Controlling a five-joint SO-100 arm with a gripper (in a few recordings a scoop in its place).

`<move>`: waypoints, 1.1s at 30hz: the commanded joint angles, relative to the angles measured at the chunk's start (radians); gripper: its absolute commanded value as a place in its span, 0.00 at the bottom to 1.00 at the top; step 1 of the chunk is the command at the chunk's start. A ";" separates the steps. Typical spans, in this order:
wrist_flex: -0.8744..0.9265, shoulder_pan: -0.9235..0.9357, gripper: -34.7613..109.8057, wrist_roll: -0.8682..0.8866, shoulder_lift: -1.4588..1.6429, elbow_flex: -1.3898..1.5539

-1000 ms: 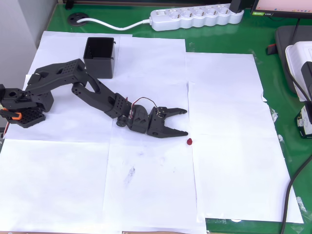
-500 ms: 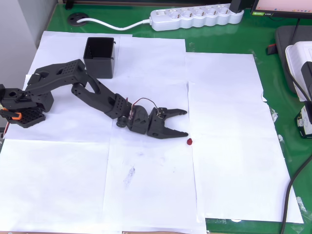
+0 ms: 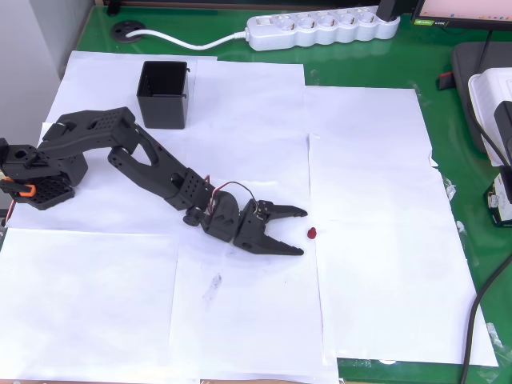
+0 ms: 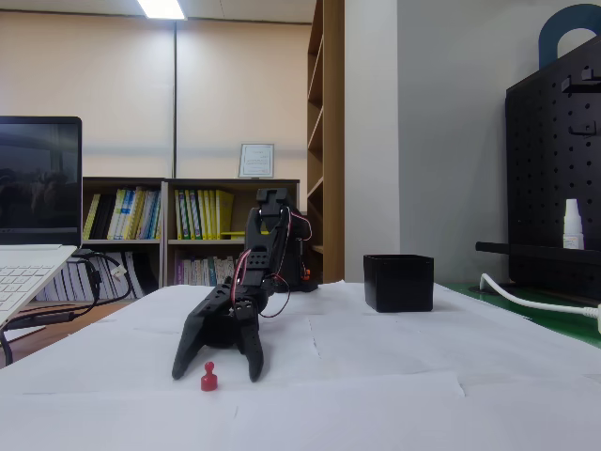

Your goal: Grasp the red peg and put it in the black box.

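Spread wide, the claw (image 3: 302, 232) lies low on the desk (image 3: 376, 56), the red peg (image 3: 312, 234) just beyond its fingertips, mid-desk; closing early may knock this tiny peg away.

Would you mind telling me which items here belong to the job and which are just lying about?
Job: red peg, black box, end effector, open beside the peg.

Lying about: white power strip, laptop, white bottle.

Overhead view looks straight down; fixed view sits low at table level.
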 commanded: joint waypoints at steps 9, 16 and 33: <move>0.107 0.037 0.48 -0.008 0.043 0.155; 0.107 0.008 0.48 -0.002 0.074 0.210; 0.104 -0.021 0.47 0.008 0.075 0.207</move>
